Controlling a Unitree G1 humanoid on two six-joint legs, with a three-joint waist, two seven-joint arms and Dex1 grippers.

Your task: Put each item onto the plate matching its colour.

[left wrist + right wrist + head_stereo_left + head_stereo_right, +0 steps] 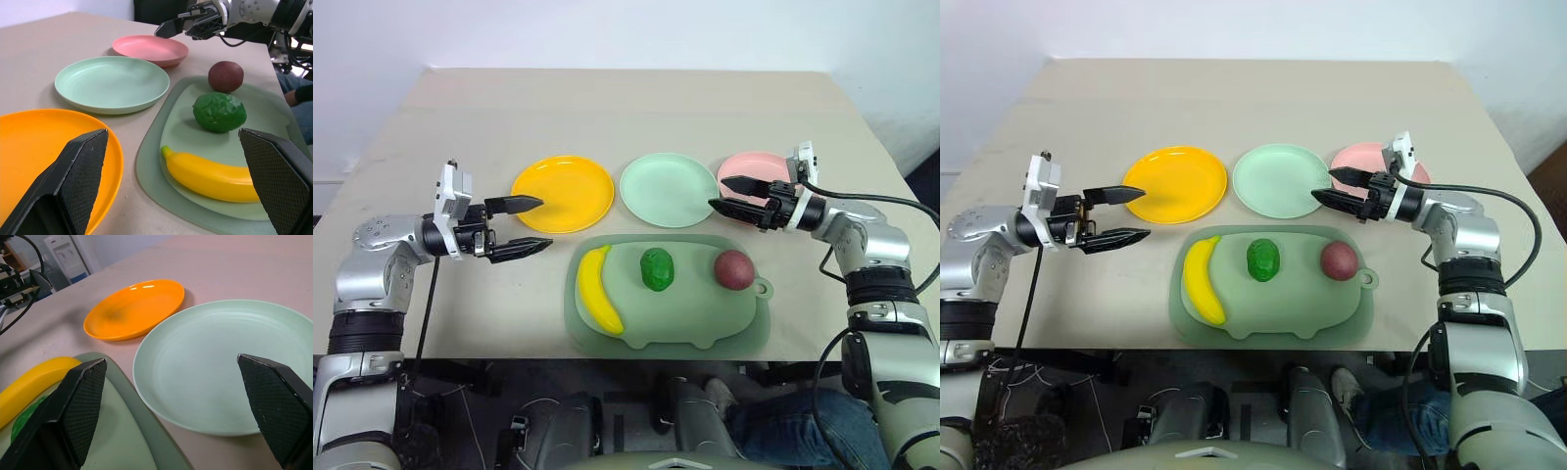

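Banana [597,291], green fruit [657,268] and maroon fruit [733,269] are lying on the tray [705,328], centre frame, below both wide-open, empty grippers: left gripper [521,226] hovering mid-left, right gripper [729,195] upper right over the pink plate [766,166].

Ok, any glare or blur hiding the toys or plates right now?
Right wrist view: small glare streaks on the glossy orange-yellow round plate, nothing hidden. Left wrist view: the near black tool fingers look soft. Left eye view: the curved yellow toy banana is evenly lit.
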